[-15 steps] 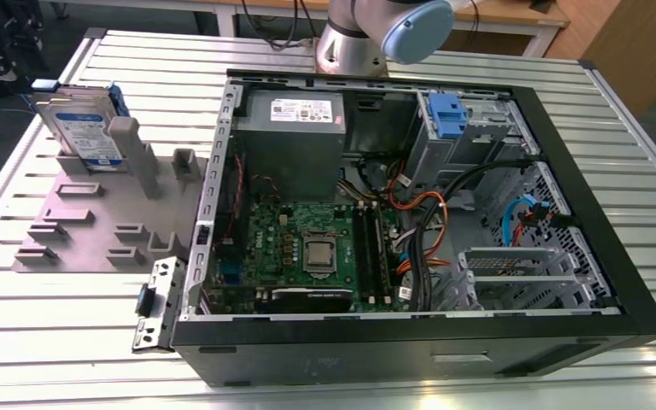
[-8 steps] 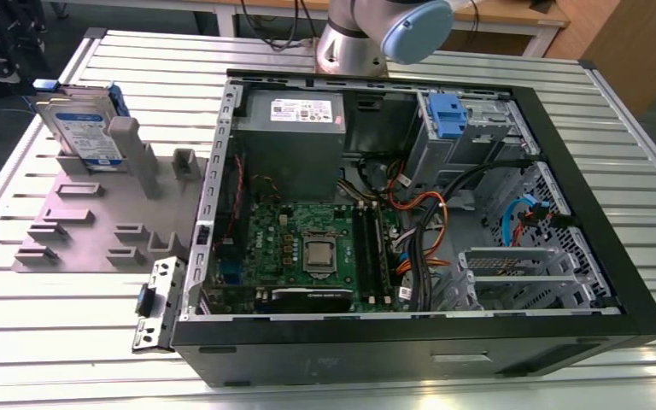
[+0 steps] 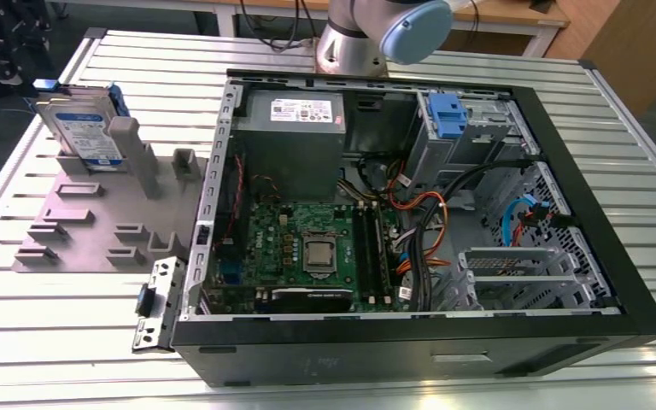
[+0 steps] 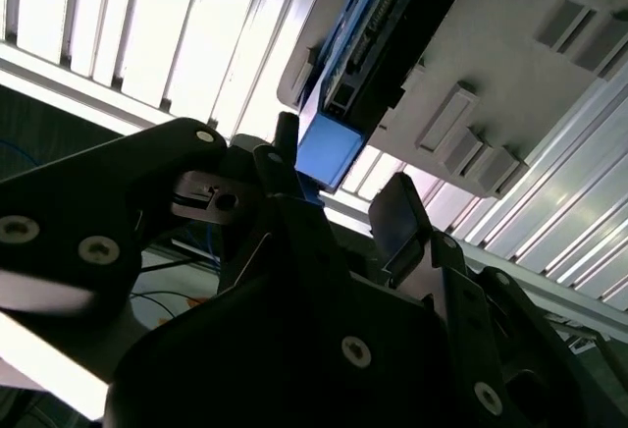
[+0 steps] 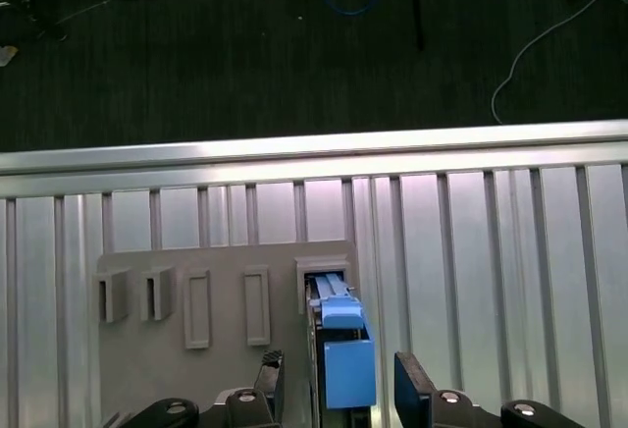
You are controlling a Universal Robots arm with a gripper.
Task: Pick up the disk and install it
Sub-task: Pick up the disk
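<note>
In the exterior view I see the disk (image 3: 83, 128) standing upright in the grey holder (image 3: 89, 218) at the exterior view's far left, beside the open computer case (image 3: 635, 282). In the first wrist view my gripper (image 5: 339, 384) is spread wide, its fingers (image 5: 410, 381) on either side of the disk, with gaps. In the second wrist view the disk (image 4: 329, 148) sits between the fingers, and nothing is held.

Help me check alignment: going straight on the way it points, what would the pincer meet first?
Probably the disk, whose blue-bracketed edge stands in line between the open pincer's fingers, upright in the grey holder. The gap left is unclear.
</note>
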